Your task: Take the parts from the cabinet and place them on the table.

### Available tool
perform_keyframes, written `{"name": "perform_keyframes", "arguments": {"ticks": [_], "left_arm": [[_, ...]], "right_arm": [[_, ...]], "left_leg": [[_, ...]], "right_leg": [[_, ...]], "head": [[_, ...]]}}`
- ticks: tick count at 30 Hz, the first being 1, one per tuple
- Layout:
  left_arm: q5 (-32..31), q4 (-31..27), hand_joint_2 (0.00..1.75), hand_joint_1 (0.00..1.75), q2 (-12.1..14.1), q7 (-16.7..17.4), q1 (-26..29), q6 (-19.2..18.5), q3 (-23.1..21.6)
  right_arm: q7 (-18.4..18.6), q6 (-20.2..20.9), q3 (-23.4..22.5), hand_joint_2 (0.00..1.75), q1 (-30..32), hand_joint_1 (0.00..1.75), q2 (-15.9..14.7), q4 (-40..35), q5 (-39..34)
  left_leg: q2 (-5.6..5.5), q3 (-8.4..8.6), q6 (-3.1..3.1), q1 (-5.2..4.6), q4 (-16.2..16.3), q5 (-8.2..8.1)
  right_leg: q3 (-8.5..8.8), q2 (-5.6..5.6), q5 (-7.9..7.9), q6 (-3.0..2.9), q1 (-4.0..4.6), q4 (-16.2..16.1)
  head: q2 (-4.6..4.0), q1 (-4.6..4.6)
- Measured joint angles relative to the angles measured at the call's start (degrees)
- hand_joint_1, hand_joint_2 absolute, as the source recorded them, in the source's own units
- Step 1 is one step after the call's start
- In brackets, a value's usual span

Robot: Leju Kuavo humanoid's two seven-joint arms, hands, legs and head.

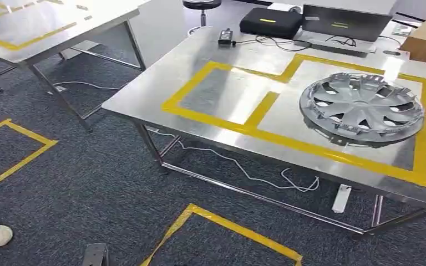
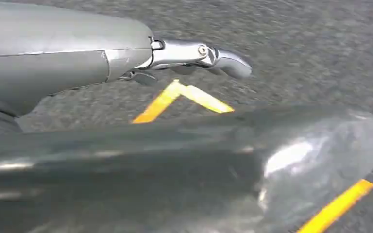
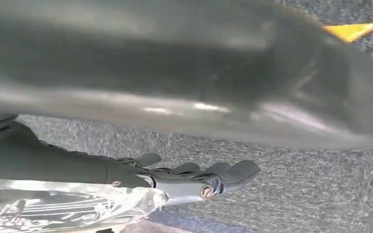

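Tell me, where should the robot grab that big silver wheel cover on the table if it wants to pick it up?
Probably by the outer rim. The wheel cover lies flat on the table, inside the yellow tape, so its thin round edge is the easiest part to pinch. I would come from the near side, where the rim faces the table's front edge. The spokes have gaps, but look thinner and curved, so they seem a weaker hold.

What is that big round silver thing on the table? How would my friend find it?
Look at the shiny metal table with yellow tape boxes on it. In the right-hand box lies a wheel cover, flat on the tabletop. It is the one round, grey, spoked thing; the things behind it are dark and boxy.
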Motion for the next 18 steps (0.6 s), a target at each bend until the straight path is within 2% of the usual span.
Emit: {"name": "perform_keyframes", "arguments": {"ticks": [1, 2, 3, 4, 5, 6, 7, 9, 10, 11, 12, 14, 15, 16, 17, 18], "left_arm": [[-0.04, 0.00, 0.00, 0.00, 0.00, 0.00, 0.12, 0.04, 0.00], [-0.04, -0.02, 0.00, 0.00, 0.00, 0.00, 0.15, 0.07, 0.00], [-0.04, 0.00, 0.00, 0.00, 0.04, -0.02, 0.15, 0.09, 0.00], [-0.04, 0.00, 0.00, 0.00, 0.04, -0.04, 0.12, 0.09, 0.00], [-0.07, 0.00, 0.00, 0.00, -0.04, -0.07, 0.02, 0.09, 0.00], [-0.07, 0.00, 0.00, 0.00, -0.07, -0.11, -0.04, 0.11, 0.00], [-0.07, 0.00, 0.00, 0.00, -0.04, -0.13, 0.00, 0.11, 0.00], [-0.04, 0.00, 0.00, 0.00, 0.07, -0.13, 0.16, 0.26, 0.00], [-0.04, 0.00, 0.00, 0.00, 0.07, -0.13, 0.22, 0.26, 0.02], [-0.07, -0.02, 0.00, 0.00, 0.07, -0.13, 0.21, 0.31, 0.04], [-0.07, -0.02, 0.00, 0.00, 0.04, -0.13, 0.12, 0.31, 0.04], [-0.07, 0.00, 0.00, 0.00, 0.00, -0.13, 0.03, 0.31, 0.04], [-0.07, -0.02, 0.00, 0.00, 0.04, -0.15, 0.12, 0.31, 0.04], [-0.07, -0.02, 0.00, 0.00, 0.04, -0.13, 0.20, 0.33, 0.04], [-0.07, 0.00, 0.00, 0.00, 0.04, -0.13, 0.23, 0.33, 0.07], [-0.07, -0.02, 0.00, 0.00, 0.02, -0.13, 0.21, 0.33, 0.07]], "right_arm": [[0.02, 0.00, 0.00, 0.00, -0.02, 0.00, -0.02, 0.07, 0.07], [0.02, -0.02, 0.00, 0.00, -0.03, 0.00, -0.02, 0.11, 0.13], [0.02, -0.02, 0.00, 0.00, -0.04, 0.00, -0.02, 0.13, 0.13], [0.02, -0.02, 0.00, 0.00, -0.08, 0.00, -0.02, 0.17, 0.13], [0.02, -0.02, 0.00, 0.00, -0.06, 0.00, -0.20, 0.17, 0.13], [0.02, -0.04, 0.02, 0.00, -0.06, 0.00, -0.20, 0.24, 0.13], [0.02, -0.04, 0.02, 0.00, -0.15, 0.00, -0.20, 0.26, 0.13], [0.04, -0.04, 0.02, 0.00, -0.35, 0.00, -0.22, 0.26, 0.15], [0.04, -0.04, 0.04, 0.00, -0.40, 0.00, -0.30, 0.26, 0.15], [0.02, -0.07, 0.04, 0.00, -0.39, 0.00, -0.37, 0.26, 0.15], [0.02, -0.07, 0.07, 0.00, -0.32, 0.00, -0.35, 0.46, 0.15], [0.04, -0.09, 0.07, 0.00, -0.08, 0.00, -0.37, 0.57, 0.15], [0.07, -0.09, 0.07, 0.00, -0.01, 0.00, -0.39, 0.57, 0.13], [0.09, -0.09, 0.07, 0.00, 0.03, 0.00, -0.41, 0.57, 0.15], [0.09, -0.09, 0.07, 0.00, 0.04, 0.00, -0.42, 0.57, 0.13], [0.09, -0.09, 0.07, 0.00, 0.02, 0.00, -0.42, 0.59, 0.15]], "left_leg": [[0.07, 1.22, -0.11, 0.16, -0.95, 1.13], [0.27, 3.45, -0.16, 0.27, -4.27, 3.08], [0.85, 6.55, -0.15, 0.34, -9.21, 5.38], [2.59, 10.02, -0.19, 0.36, -14.92, 7.39], [4.49, 11.96, -0.22, -0.10, -17.77, 6.91], [4.33, 11.78, 0.74, -0.37, -18.24, 6.93], [3.88, 11.47, 1.20, -0.31, -18.56, 6.59], [2.74, 10.82, 2.13, -0.42, -18.52, 6.76], [2.23, 10.83, 2.68, -0.16, -18.84, 7.05], [1.82, 10.70, 3.04, -0.11, -18.84, 7.16], [1.27, 10.52, 3.32, -0.14, -18.84, 7.28], [0.03, 10.21, 3.71, -0.36, -18.82, 7.48], [-0.67, 10.16, 3.85, -0.49, -18.81, 7.58], [-1.35, 10.16, 3.85, -0.53, -18.81, 7.66], [-2.18, 10.16, 3.77, -0.55, -18.78, 7.74], [-2.93, 10.18, 3.64, -0.55, -18.70, 7.84]], "right_leg": [[-0.03, -0.47, 0.21, 0.20, -0.06, 0.02], [-0.13, -1.01, 0.35, 0.43, -0.11, 0.06], [-0.06, -1.57, 0.37, 0.52, -0.22, 0.08], [0.10, -2.14, 0.25, 0.72, -0.26, 0.14], [-0.35, -2.63, 0.11, 1.18, 0.11, 0.28], [-0.67, -3.10, 0.13, 1.48, 0.26, 0.36], [-0.08, -3.56, 0.11, 1.70, 0.33, 0.49], [-0.09, -4.57, 0.24, 2.39, 0.18, 0.38], [-0.71, -3.37, -0.61, 2.87, -0.10, 0.81], [-1.57, -0.74, -2.20, 2.93, -0.07, 2.96], [-3.60, 0.69, -4.65, 2.90, -0.06, 7.51], [-8.57, 1.45, -8.61, 2.87, 0.06, 17.97], [-10.04, 1.47, -8.84, 2.76, 0.10, 20.54], [-9.87, 1.49, -7.60, 2.61, 0.11, 19.76], [-8.49, 1.58, -5.30, 2.42, 0.11, 16.48], [-6.18, 2.11, -2.59, 2.25, 0.09, 11.48]], "head": [[0.00, 0.00], [0.00, 0.00], [0.00, 0.02], [0.00, 0.00], [0.00, -0.13], [0.00, -0.09], [0.00, 0.15], [0.00, 0.13], [0.00, 0.18], [0.00, 0.39], [0.00, 0.42], [0.00, 0.39], [0.00, 0.37], [0.00, 0.35], [0.00, 0.37], [0.00, 0.35]]}}
